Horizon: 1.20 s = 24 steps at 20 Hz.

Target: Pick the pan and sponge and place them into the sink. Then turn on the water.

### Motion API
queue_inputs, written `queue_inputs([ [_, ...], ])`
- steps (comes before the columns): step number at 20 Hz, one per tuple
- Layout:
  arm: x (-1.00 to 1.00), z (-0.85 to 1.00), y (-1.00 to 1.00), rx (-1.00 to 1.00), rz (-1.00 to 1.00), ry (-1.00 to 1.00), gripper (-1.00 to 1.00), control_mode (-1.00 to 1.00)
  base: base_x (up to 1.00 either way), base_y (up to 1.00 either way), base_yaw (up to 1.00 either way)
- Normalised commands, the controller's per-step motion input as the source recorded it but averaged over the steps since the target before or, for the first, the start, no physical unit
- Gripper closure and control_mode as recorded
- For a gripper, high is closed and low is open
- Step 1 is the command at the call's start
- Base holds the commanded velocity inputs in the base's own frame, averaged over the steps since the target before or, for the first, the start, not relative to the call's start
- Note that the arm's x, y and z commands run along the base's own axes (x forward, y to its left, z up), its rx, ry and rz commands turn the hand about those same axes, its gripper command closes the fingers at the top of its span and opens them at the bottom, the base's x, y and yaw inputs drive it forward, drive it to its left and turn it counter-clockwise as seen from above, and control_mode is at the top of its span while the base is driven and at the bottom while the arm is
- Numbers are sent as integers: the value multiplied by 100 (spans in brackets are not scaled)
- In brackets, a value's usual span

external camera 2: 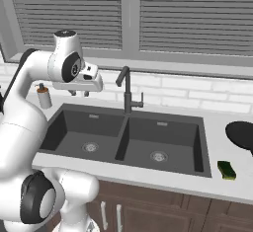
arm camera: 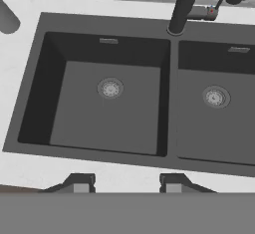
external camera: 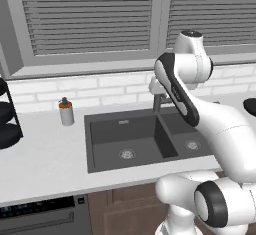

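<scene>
Left base view: my arm rises from lower right and blocks much of the right basin of the sink (external camera: 100, 144). Both basins that I can see are bare, no water running. A soap bottle (external camera: 66, 112) stands on the counter (external camera: 45, 164) left of the sink, and black rack dishes (external camera: 7, 124) sit at the far left edge. A dark rounded shape at the far right edge is probably the pan (external camera: 250, 106), but it's cropped, so I won't swear to it.

Right base view: the gripper (external camera 2: 79, 93) hangs high over the back left corner of the sink, near the soap bottle, fingers pointing down, nothing between them. The tap (external camera 2: 127, 90) stands at the back between the two basins. The pan (external camera 2: 242, 135) is on the counter right of the sink, cut by the frame edge, handle not visible. The sponge (external camera 2: 227, 170) lies on the front right counter, just beside the sink's right rim, near the pan but apart from it.

Hand view: I'm looking straight down on the two basins, both drains visible. My two fingertips (arm camera: 79, 182) stand parted with a clear gap, holding nothing.

My read: nothing is placed yet, so the step is reaching for the first object. Both targets are well off to the right, the gripper is on the opposite side. I'd swing across above the tap, not through it, widen the jaws before descending, and take the pan by its rim or handle once I can see it.
</scene>
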Motion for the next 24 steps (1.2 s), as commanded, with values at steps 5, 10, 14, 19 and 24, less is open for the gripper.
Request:
queue_inputs([
  [5,0,0,0,0,0,0,-100,100,0,0,0],
  [10,0,0,0,0,0,0,-100,100,0,-11,0],
  [14,0,0,0,0,0,0,-100,100,0,-40,0],
  [19,0,0,0,0,0,0,-100,100,0,-51,0],
  [24,0,0,0,0,0,0,-100,100,0,-48,0],
])
